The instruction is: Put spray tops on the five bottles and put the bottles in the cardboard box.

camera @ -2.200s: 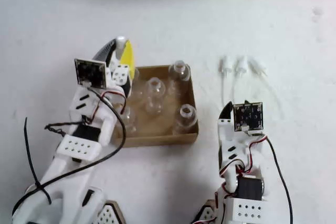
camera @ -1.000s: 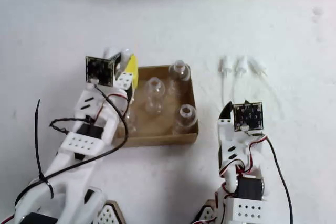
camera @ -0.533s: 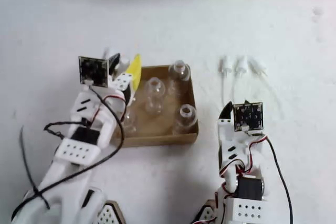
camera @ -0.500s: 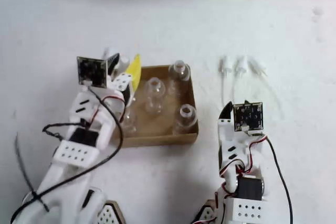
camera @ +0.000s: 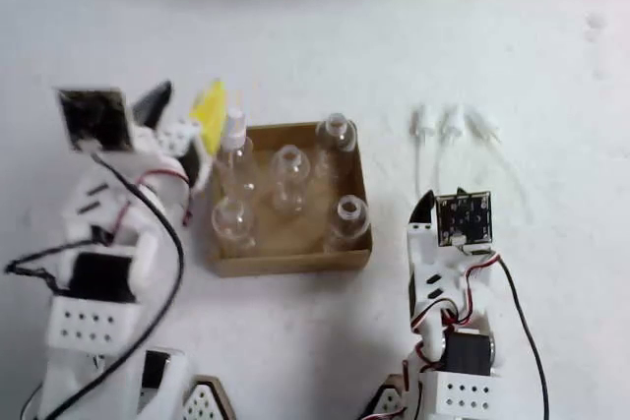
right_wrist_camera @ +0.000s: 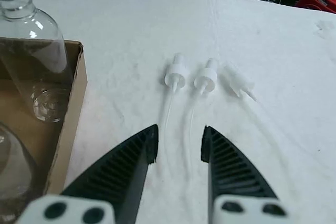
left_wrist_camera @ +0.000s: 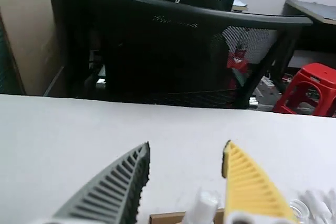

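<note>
The cardboard box (camera: 291,265) sits mid-table with several clear bottles standing in it. The bottle in its far left corner (camera: 234,150) carries a white spray top (left_wrist_camera: 203,207); the others, such as the one at the far right corner (camera: 336,133), have bare necks. My left gripper (camera: 182,105) hangs open just left of the box, its grey and yellow fingers (left_wrist_camera: 247,182) apart from the capped bottle, with nothing between them. Three loose spray tops (camera: 452,125) lie right of the box. My right gripper (right_wrist_camera: 178,132) rests open just short of them (right_wrist_camera: 206,78), holding nothing.
The table is covered in a white cloth. The right arm's base (camera: 455,381) stands near the front edge, right of the box. A dark mesh chair (left_wrist_camera: 194,56) stands beyond the table's far edge. An open-necked bottle (right_wrist_camera: 31,30) rises over the box wall (right_wrist_camera: 71,108).
My left gripper has let go of the capped bottle, which now stands in the box's far left corner, and the left arm has drawn away to the left. The right arm has not moved.
</note>
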You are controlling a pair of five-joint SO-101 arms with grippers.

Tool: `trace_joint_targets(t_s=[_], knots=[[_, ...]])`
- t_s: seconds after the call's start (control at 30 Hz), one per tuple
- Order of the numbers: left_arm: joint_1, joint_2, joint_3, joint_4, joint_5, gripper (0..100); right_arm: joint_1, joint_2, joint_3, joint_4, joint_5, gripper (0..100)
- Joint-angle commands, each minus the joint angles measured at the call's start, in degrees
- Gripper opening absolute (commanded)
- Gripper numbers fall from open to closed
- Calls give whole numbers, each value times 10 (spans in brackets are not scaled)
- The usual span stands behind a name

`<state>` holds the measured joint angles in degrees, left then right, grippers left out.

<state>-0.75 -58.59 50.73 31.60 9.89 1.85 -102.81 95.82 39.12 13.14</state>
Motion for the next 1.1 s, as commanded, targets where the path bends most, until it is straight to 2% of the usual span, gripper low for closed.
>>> trace_joint_targets(t_s=[0.0,0.27,0.37,0.7,1.07], knots=[[-51,110,-183,84,15,214,-2,-5,4,-13,7,119],[-73,466,-474,254,15,212,-2,-5,4,-13,7,119],[-73,583,-583,295,14,211,-3,-5,5,-13,7,119],[-83,922,-862,326,14,210,-4,-5,9,-14,7,119],[-81,1222,-1153,388,15,210,-5,-5,10,-20,7,119]])
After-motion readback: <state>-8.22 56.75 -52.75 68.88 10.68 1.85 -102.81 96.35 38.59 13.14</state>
